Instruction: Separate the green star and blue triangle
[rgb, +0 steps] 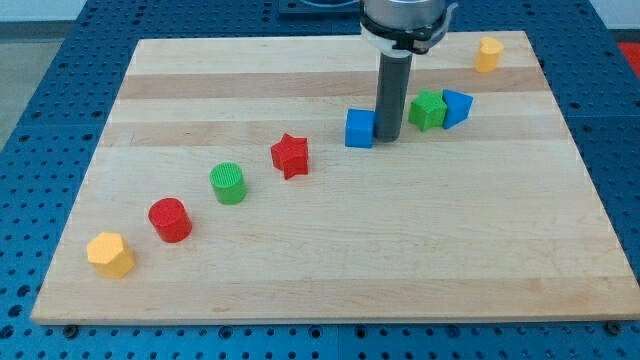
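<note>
The green star (427, 109) lies at the upper right of the wooden board (330, 250). The blue triangle (457, 107) touches its right side. My tip (388, 137) is just left of the green star, with a small gap to it. A blue cube (359, 128) sits right against the tip's left side.
A red star (290, 155), a green cylinder (228, 183), a red cylinder (170, 220) and a yellow hexagonal block (110, 254) run in a diagonal line toward the lower left. Another yellow block (488, 54) stands near the top right corner.
</note>
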